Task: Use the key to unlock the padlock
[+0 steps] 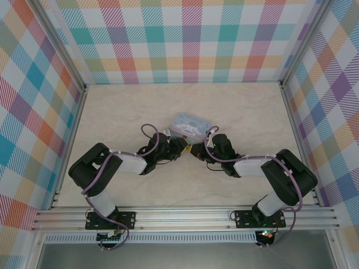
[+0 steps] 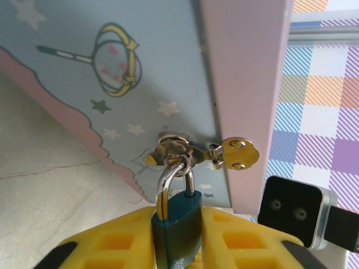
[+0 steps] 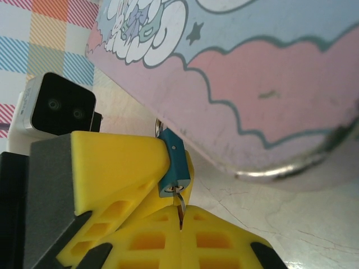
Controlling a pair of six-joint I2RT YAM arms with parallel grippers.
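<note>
At bottom centre of the left wrist view, the left gripper (image 2: pixel 176 249) is clamping the padlock (image 2: pixel 179 216), which is hanging from the tin's (image 2: pixel 67 117) hasp (image 2: pixel 175 147). Low in the right wrist view, the right gripper (image 3: pixel 181 227) is pinching the key (image 3: pixel 180 205), seemingly seated in the keyhole; next comes letting go of it.

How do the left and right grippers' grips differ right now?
The left gripper clamps the padlock by its blue body, shackle through the hasp of the tin. The right gripper pinches the thin key, tip at the padlock's underside. Left grips a chunky block, right a sliver. Both are shut, with yellow fingers.
</note>
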